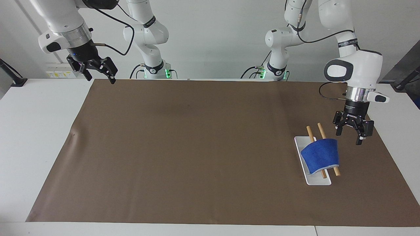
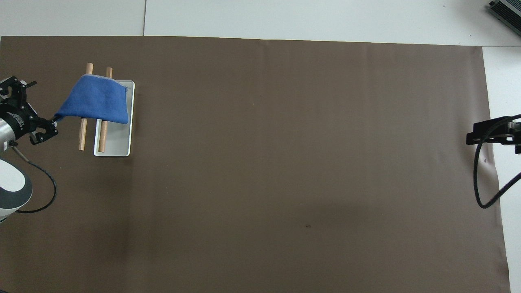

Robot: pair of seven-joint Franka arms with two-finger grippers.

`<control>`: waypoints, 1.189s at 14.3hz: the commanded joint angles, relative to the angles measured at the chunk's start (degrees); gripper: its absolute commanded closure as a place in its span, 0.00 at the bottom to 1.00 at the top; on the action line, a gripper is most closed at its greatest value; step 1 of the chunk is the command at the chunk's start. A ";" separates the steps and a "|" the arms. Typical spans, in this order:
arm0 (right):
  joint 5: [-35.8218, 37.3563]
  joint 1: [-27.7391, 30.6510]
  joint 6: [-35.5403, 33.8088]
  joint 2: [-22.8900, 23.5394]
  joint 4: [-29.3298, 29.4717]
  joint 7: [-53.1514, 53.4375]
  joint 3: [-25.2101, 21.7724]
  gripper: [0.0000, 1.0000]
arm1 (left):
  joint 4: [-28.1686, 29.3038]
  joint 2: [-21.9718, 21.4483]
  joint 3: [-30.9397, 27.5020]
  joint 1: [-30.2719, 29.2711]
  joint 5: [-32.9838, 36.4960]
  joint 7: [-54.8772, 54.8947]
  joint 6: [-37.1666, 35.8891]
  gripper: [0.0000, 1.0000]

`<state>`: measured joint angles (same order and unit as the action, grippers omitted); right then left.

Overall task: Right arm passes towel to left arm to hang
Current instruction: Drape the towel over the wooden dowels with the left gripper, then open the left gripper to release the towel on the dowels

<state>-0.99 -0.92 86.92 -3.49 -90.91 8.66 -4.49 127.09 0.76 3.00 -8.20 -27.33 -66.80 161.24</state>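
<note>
Facing view high, looks toward robots; overhead steep down, opposite way — both share brown mat [image 1: 197,147].

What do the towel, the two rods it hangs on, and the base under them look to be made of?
Towel: blue cloth, matte and slumping softly, likely terry. Rods: pale tan, dull, probably bare wood. Base: white, flat, smooth; plastic or painted metal, cannot tell which.
</note>
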 commanded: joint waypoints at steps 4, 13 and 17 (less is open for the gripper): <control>0.20 -0.49 1.06 -2.40 -3.13 0.49 -0.25 0.00 | 0.97 -2.52 0.07 -1.55 -0.09 24.38 -9.34 0.00; 2.31 -1.81 3.17 -2.40 -3.84 -5.76 0.01 0.00 | -4.38 -0.94 0.51 7.93 20.50 72.95 -13.55 0.00; 2.39 -1.81 3.25 -1.78 -3.66 -4.88 0.01 0.00 | -20.09 0.91 0.60 11.89 28.03 73.04 -35.33 0.00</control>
<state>-0.26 -2.65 89.03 -4.28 -92.97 3.34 -4.50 116.05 -0.34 4.45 2.56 -1.27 4.24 135.72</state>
